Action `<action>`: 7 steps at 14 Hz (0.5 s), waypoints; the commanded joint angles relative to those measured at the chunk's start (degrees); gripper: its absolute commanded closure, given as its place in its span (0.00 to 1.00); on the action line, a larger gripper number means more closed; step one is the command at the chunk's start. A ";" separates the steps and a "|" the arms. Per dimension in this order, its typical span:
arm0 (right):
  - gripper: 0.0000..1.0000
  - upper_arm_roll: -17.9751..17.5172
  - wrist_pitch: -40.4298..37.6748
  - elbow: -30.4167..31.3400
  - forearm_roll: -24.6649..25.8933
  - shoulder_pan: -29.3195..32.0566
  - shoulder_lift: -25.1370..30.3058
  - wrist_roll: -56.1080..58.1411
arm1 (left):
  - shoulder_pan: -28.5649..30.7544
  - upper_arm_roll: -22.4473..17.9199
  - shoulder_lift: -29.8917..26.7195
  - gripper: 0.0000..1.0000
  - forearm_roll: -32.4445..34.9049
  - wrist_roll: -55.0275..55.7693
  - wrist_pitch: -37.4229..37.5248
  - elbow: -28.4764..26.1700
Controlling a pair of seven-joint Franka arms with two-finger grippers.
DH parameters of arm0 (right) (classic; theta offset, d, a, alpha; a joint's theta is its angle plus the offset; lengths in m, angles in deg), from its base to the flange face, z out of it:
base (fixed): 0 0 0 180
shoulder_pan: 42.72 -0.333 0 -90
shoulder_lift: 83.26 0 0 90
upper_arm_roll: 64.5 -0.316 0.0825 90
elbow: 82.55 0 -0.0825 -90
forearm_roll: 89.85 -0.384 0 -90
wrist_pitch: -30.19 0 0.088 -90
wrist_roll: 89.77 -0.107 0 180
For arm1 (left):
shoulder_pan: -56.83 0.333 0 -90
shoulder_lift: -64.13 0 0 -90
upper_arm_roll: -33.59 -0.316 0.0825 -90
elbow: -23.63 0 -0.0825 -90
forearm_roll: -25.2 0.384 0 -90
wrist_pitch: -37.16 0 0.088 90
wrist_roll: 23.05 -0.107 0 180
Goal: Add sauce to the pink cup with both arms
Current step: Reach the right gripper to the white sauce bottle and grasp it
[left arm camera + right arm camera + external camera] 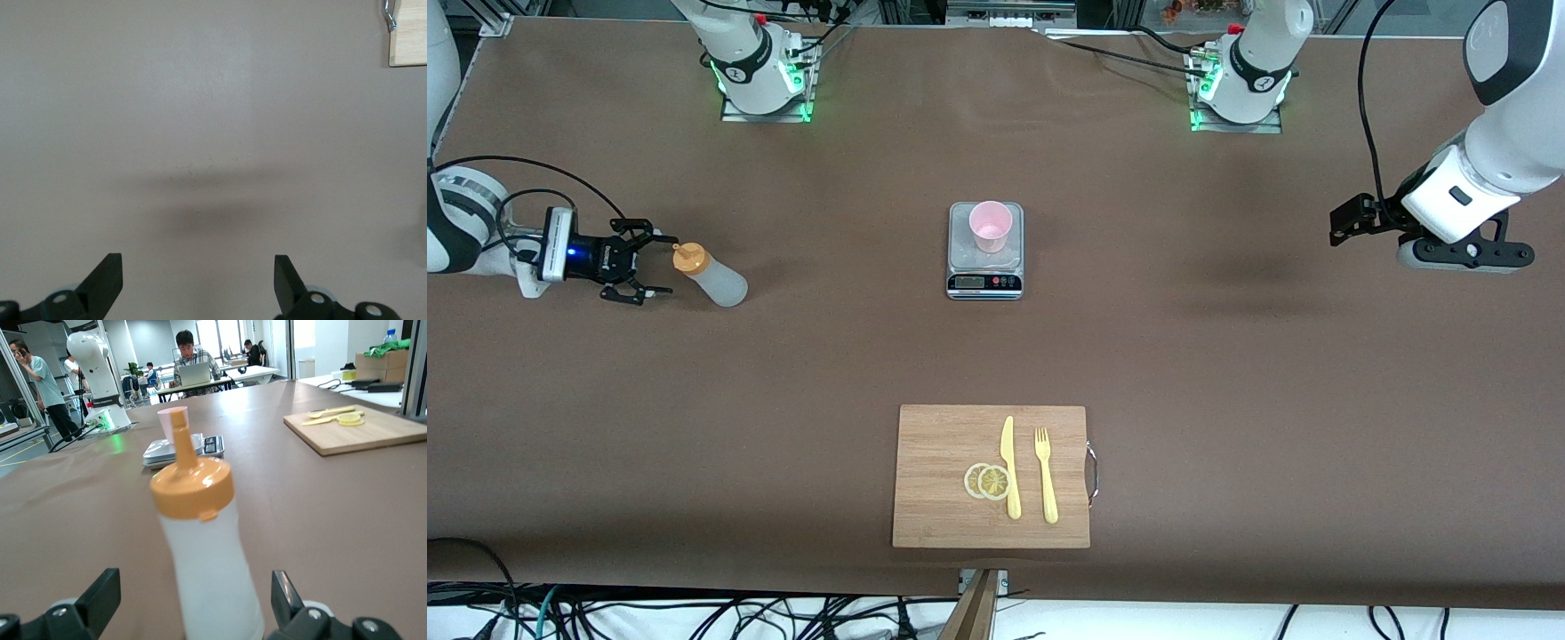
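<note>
Right gripper (pixel 643 265), fingers apart, is just short of the sauce bottle (pixel 713 276) at nine o'clock from the pink cup (pixel 991 226); soft, light, squeezable, so grip mid-body. Left gripper (pixel 198 280) waits open.

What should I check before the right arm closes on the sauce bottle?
1. Right gripper jaws open: ok.
2. Sauce bottle between the jaws: not yet; it is just ahead of the fingertips.
3. Bottle upright, orange cap on: ok.
4. Pink cup upright on the scale: ok.
5. Left gripper open, waiting over bare table: ok.
</note>
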 commanded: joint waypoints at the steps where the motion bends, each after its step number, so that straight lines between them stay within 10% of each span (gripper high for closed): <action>1: 0.00 0.07 0.42 -0.28 -2.23 -0.89 -1.37 1.86 | 0.90 0.87 0.74 0.00 0.83 -0.27 1.34 1.57; 7: 0.00 -0.02 1.38 -0.28 -2.41 -2.99 -3.22 3.88 | 0.90 0.34 0.74 0.00 0.83 -0.36 1.25 1.57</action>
